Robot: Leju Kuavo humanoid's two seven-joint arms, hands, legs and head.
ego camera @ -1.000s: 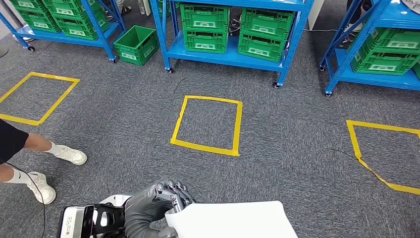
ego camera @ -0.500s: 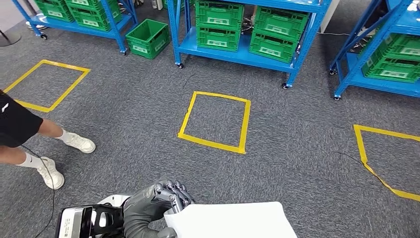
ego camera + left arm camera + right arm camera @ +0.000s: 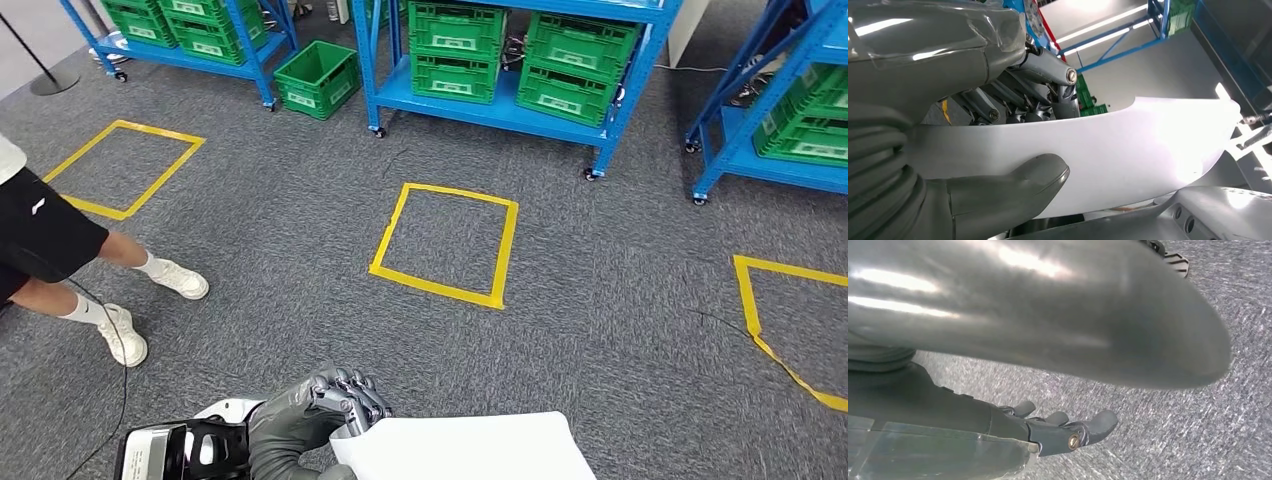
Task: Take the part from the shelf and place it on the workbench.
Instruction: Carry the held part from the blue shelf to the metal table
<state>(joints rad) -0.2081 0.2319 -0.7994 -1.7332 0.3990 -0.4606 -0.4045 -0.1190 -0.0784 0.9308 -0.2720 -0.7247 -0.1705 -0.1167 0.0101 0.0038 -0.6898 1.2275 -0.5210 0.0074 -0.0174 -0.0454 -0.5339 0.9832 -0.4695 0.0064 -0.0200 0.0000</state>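
Grey carpet (image 3: 300,230), yellow tape squares (image 3: 445,245)

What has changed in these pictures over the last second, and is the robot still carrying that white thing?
The whole head view has slid to the right, so the camera moved, not the shelves, green crates or yellow tape squares. The person's legs show further into the picture. The left hand still grips the edge of the white part, held the same way. The right hand hangs with fingers apart above the carpet.
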